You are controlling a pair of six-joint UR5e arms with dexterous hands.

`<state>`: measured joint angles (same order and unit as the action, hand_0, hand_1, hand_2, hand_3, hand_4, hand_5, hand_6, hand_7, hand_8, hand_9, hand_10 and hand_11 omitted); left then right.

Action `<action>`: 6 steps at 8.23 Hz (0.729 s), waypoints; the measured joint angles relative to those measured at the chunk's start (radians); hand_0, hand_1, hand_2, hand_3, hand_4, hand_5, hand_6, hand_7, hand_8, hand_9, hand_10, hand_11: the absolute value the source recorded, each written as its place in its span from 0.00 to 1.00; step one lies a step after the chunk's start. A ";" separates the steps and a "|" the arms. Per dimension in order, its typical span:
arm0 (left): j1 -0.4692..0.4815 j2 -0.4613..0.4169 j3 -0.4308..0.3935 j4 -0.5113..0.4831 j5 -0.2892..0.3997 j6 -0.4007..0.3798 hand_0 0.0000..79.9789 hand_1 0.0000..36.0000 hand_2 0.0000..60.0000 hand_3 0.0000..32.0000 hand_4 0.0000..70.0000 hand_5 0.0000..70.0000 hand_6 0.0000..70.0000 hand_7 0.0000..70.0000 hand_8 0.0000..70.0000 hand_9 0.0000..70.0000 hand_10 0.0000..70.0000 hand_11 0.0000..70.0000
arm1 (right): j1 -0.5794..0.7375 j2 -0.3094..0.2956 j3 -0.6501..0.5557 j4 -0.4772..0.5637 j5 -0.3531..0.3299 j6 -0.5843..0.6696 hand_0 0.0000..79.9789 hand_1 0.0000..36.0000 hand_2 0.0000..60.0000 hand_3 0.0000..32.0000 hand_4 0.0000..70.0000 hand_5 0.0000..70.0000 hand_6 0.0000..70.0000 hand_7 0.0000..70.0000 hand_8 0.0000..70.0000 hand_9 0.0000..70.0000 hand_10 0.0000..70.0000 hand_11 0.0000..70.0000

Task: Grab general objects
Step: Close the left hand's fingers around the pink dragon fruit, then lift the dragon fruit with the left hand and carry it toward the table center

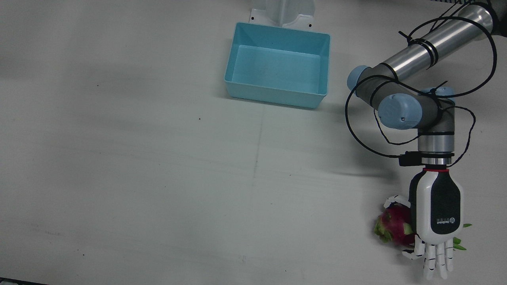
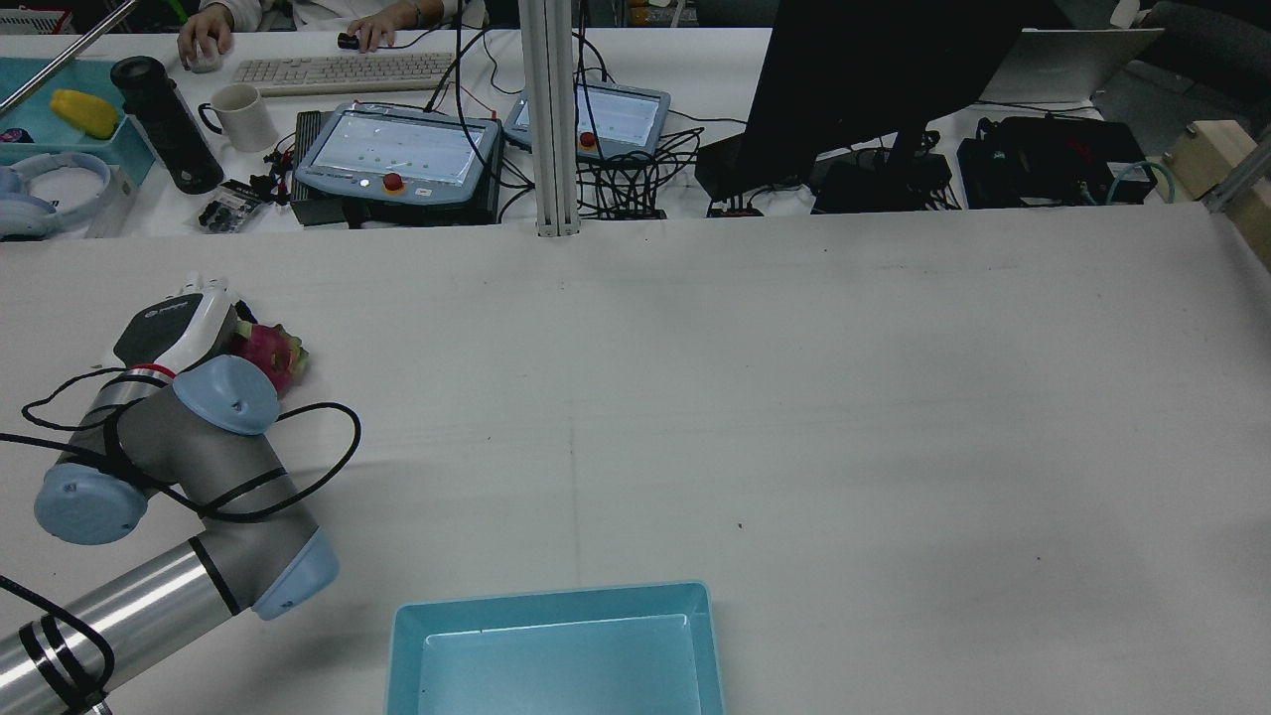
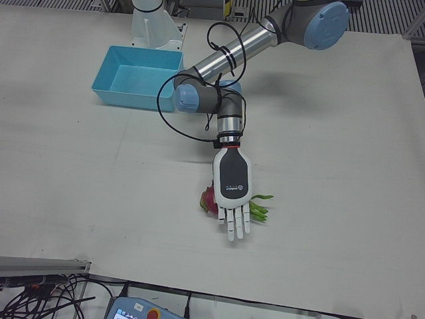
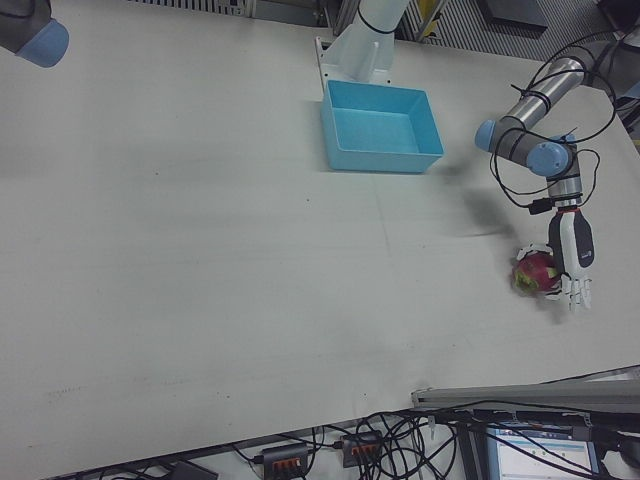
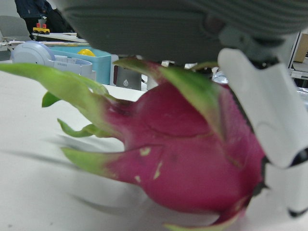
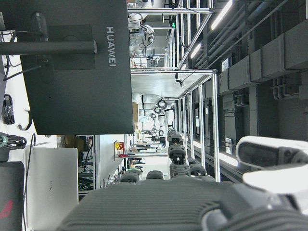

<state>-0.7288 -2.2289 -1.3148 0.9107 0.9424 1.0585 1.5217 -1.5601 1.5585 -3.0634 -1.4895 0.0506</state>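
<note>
The left hand [image 1: 435, 215] lies palm-down over a dragon fruit [image 1: 394, 225] near the operators' edge of the table [image 1: 158, 178], on the robot's left half. Three of its fingers [image 1: 437, 261] stretch out straight past the fruit, while the thumb [image 1: 396, 201] and index finger curl round the fruit's side; nothing is clamped yet, so I judge the hand partly closed and not holding.

The main risk is a roll. The fruit is rounded and, in the left hand view, sits on the bare table with only the palm above it and one white finger segment [image 5: 272, 120] at its side. If the fingers close from one side first, it could squirt out sideways toward the table edge. The soft green leaf tips [image 1: 459, 243] sticking out under the hand could get pinched instead of the body, giving a weak hold that slips on lifting.

The table is a plain pale sheet, flat and smooth-looking (little to stop a rolling fruit). A light blue bin [image 1: 277, 71] stands empty well away by the arm pedestal. Beyond the table lies a desk with a keyboard [image 2: 343, 70], control tablets [image 2: 397, 149] and a dark monitor [image 2: 874, 70].

The right hand [image 6: 192, 202] shows only in its own view, pointed at the room; I cannot tell whether it is spread or closed
</note>
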 measured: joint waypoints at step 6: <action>-0.005 0.000 -0.012 0.042 -0.066 -0.001 0.28 0.76 1.00 0.00 0.21 0.97 0.30 0.52 0.31 0.48 0.48 0.70 | 0.000 0.000 0.000 0.000 0.000 0.001 0.00 0.00 0.00 0.00 0.00 0.00 0.00 0.00 0.00 0.00 0.00 0.00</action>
<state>-0.7340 -2.2292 -1.3264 0.9525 0.8768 1.0571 1.5217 -1.5601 1.5589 -3.0634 -1.4895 0.0512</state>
